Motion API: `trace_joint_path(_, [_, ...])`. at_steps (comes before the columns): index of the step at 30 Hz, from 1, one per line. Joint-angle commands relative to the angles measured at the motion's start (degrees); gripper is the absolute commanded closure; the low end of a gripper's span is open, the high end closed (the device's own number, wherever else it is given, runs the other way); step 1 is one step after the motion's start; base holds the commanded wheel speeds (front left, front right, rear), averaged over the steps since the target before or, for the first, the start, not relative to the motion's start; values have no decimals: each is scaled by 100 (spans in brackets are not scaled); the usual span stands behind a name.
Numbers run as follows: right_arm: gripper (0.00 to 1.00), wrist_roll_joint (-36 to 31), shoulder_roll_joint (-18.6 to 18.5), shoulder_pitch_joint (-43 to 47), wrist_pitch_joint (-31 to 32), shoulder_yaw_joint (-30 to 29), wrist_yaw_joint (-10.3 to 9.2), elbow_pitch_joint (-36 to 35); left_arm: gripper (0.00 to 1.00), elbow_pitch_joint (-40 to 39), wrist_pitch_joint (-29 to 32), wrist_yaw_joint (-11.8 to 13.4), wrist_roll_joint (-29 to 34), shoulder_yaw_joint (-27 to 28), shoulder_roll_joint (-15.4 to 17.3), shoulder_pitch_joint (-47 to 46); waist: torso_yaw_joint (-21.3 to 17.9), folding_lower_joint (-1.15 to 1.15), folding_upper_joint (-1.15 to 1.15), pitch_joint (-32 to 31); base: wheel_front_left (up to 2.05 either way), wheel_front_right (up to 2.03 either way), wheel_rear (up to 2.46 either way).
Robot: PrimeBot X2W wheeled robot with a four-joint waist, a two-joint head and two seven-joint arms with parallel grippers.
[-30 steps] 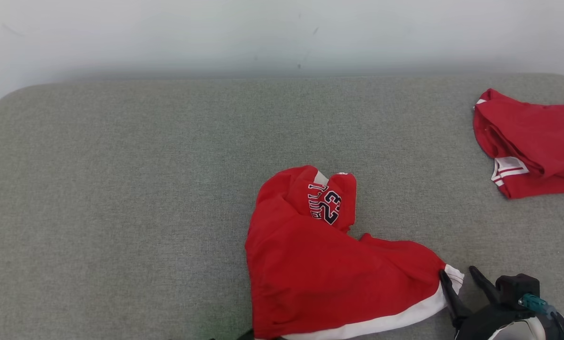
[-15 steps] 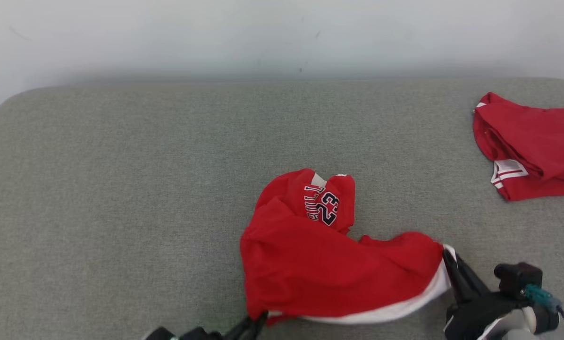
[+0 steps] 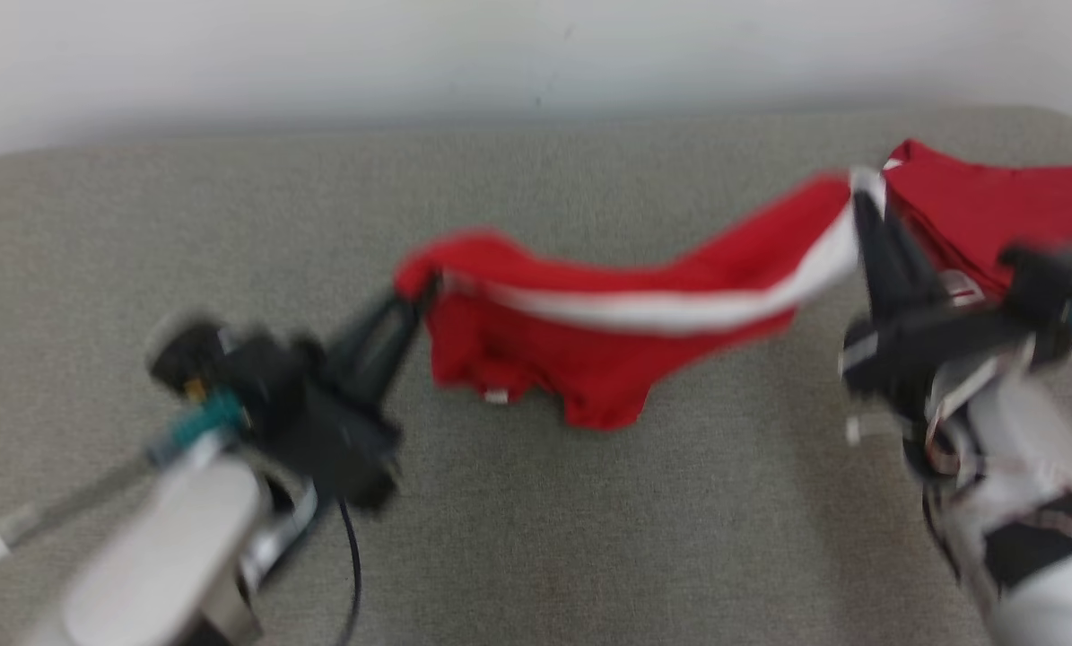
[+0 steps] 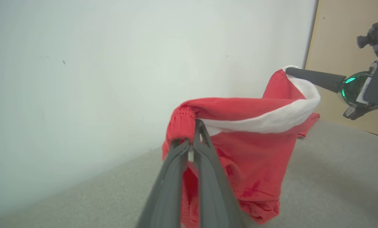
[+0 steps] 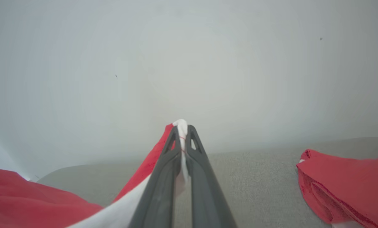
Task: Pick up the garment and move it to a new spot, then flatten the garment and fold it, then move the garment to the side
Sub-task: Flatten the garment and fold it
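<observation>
Although it lay crumpled on the surface (image 3: 589, 538) a second ago, we see the garment (image 3: 607, 368) hanging stretched above centre, left end effector (image 3: 413, 298) and right end effector (image 3: 861, 208) each pinching its hem; pickup done, relocation next.

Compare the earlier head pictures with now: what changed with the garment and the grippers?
The left gripper and the right gripper shut on the garment at opposite ends of its white-banded edge and raised it; it now hangs stretched between them over the grey surface. The other red garment stayed at the far right.
</observation>
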Motion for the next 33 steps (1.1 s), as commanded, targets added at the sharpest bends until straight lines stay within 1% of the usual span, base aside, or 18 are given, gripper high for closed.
trace_joint_path(1, [100, 55, 60, -560, 126, -73, -16, 27, 100, -28, 122, 7, -188, -31, 162, -600, -113, -1, -1, 599, 0, 0, 0])
trace_joint_path(3, [100, 90, 149, -1298, 327, -159, -16, 132, 100, -2, 337, 7, -551, -55, 311, -1366, -155, -1, -1, 969, 0, 0, 0])
trace_joint_path(5, [100, 147, 207, -2093, 494, -306, -16, 275, 100, -5, 537, 7, -777, -145, 472, -2226, -182, -1, -1, 1342, 0, 0, 0])
trace_joint_path(6, [100, 147, 207, -2093, 494, -306, -16, 275, 100, -5, 537, 7, -777, -145, 472, -2226, -182, -1, -1, 1342, 0, 0, 0])
trace_joint_path(10, [100, 116, 336, -3727, 800, -608, -16, 657, 100, 167, 903, 7, -1296, -224, 623, -3821, -248, -1, -1, 2020, 0, 0, 0])
trace_joint_path(15, [100, -156, 434, -5513, 928, -941, -16, 1318, 100, 700, 1131, 7, -1668, -434, 605, -5514, -285, -1, -1, 2622, 0, 0, 0])
trace_joint_path(19, [100, -402, 456, -6572, 868, -1144, -16, 1842, 100, 1150, 1090, 7, -1928, -657, 570, -6513, -287, -1, -1, 2917, 0, 0, 0])
trace_joint_path(22, [100, -637, 468, -7127, 797, -1212, -16, 2235, 100, 1489, 1036, 8, -2081, -796, 556, -7109, -300, -1, -1, 3088, 0, 0, 0])
trace_joint_path(26, [100, -858, 528, -7607, 697, -1221, -16, 2644, 100, 1811, 916, 7, -2336, -1066, 473, -7610, -280, -1, -1, 3251, 0, 0, 0])
trace_joint_path(30, [100, -975, 628, -7829, 509, -1187, -16, 2938, 100, 2053, 712, 7, -2523, -1347, 462, -7886, -270, -1, -1, 3365, 0, 0, 0])
trace_joint_path(33, [100, -986, 674, -7829, 408, -1124, -16, 3117, 100, 2170, 588, 7, -2680, -1614, 485, -7925, -271, -1, -1, 3413, 0, 0, 0])
